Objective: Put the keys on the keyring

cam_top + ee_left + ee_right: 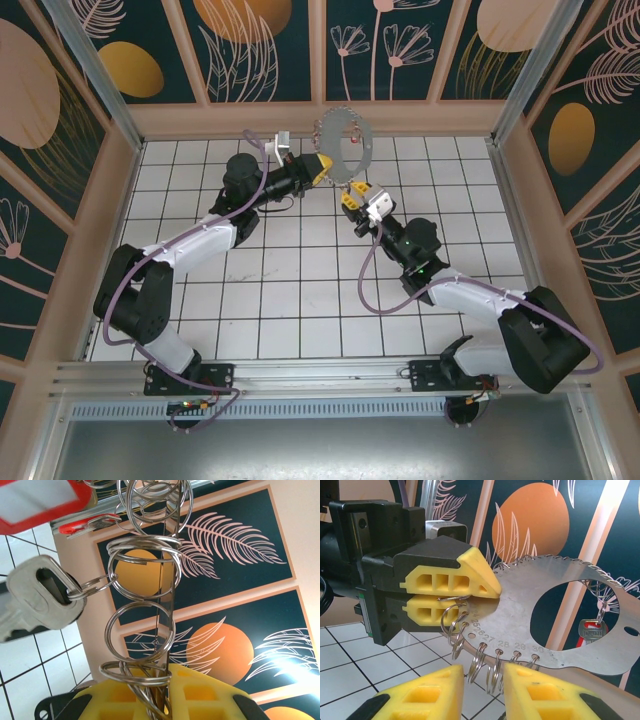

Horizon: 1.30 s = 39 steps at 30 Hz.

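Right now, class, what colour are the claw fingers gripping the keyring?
Yellow fingers, clearest in the right wrist view.

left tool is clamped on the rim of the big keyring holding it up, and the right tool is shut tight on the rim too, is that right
Not quite. The left tool is clamped on the keyring at its rim and holds it up, but the right tool is not shut on it. In the right wrist view its fingers stand apart just below the lower rim.
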Each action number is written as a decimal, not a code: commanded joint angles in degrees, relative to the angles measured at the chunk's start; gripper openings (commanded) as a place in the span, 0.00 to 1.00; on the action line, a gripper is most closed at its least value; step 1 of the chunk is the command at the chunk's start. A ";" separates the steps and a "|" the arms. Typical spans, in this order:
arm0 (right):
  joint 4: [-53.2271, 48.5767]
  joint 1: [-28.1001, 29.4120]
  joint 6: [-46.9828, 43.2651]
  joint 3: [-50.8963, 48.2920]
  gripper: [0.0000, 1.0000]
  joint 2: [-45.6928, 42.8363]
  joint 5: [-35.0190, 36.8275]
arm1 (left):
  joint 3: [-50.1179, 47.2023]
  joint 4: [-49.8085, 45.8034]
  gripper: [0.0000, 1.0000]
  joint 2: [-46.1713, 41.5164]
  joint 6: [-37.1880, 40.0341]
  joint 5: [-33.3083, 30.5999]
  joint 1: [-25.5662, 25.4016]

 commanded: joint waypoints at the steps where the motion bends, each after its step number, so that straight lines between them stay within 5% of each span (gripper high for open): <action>1: 0.51 -0.04 -0.68 1.21 0.28 0.67 -0.36 | -0.31 2.61 0.00 -2.26 1.09 0.26 -0.42; 19: -1.24 -1.19 -1.91 2.60 0.15 0.95 0.16 | 0.17 2.68 0.00 -1.83 1.36 0.87 -0.41; 39: -4.23 -3.05 -2.23 1.25 0.25 -0.80 -3.07 | 0.25 3.05 0.00 -1.71 1.35 0.89 -0.49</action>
